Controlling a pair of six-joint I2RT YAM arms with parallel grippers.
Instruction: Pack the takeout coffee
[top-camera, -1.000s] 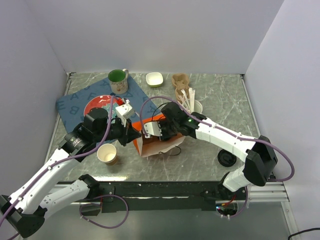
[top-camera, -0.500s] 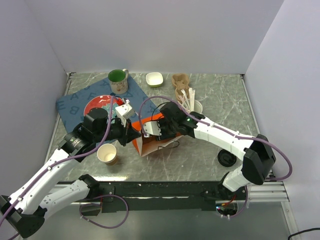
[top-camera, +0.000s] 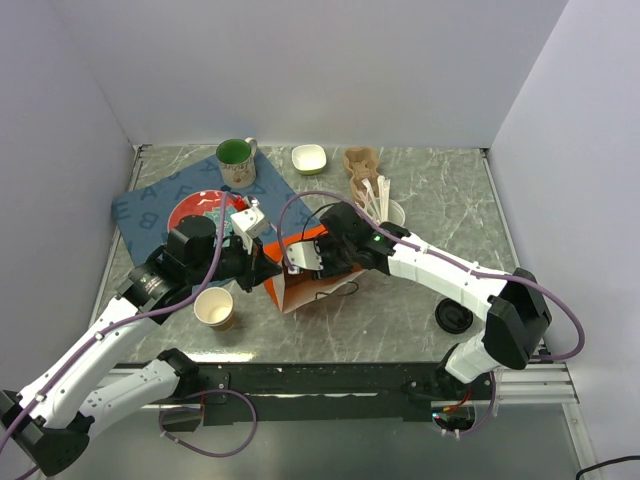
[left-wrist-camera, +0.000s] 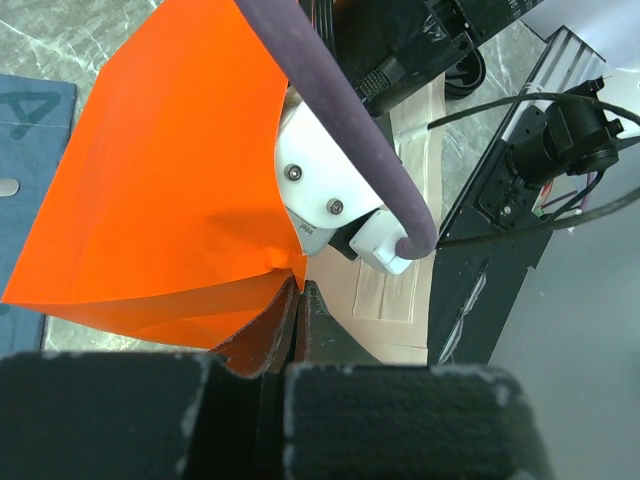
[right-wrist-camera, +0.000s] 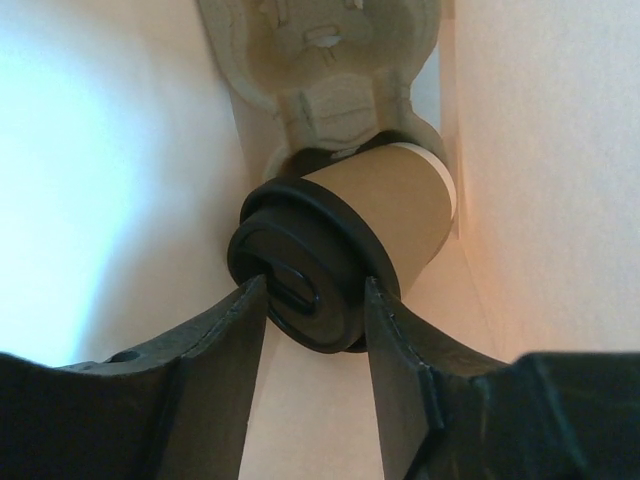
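On the marbled tabletop (top-camera: 450, 200), left gripper (left-wrist-camera: 298, 305) is clamping the orange paper bag (left-wrist-camera: 170, 180) while right gripper (right-wrist-camera: 315, 300), jaws parted at the takeout coffee (right-wrist-camera: 390, 215), is close to it as it lies on its side in the bag.

You have a green mug (top-camera: 236, 160) and red plate (top-camera: 198, 212) on the blue cloth (top-camera: 145, 210), a white bowl (top-camera: 309, 158) at the back, the orange bag (left-wrist-camera: 160, 180) mid-table, a lidless tan cup (top-camera: 214, 308) (cream inside) nearer, and a loose black lid (top-camera: 454, 317) near right.
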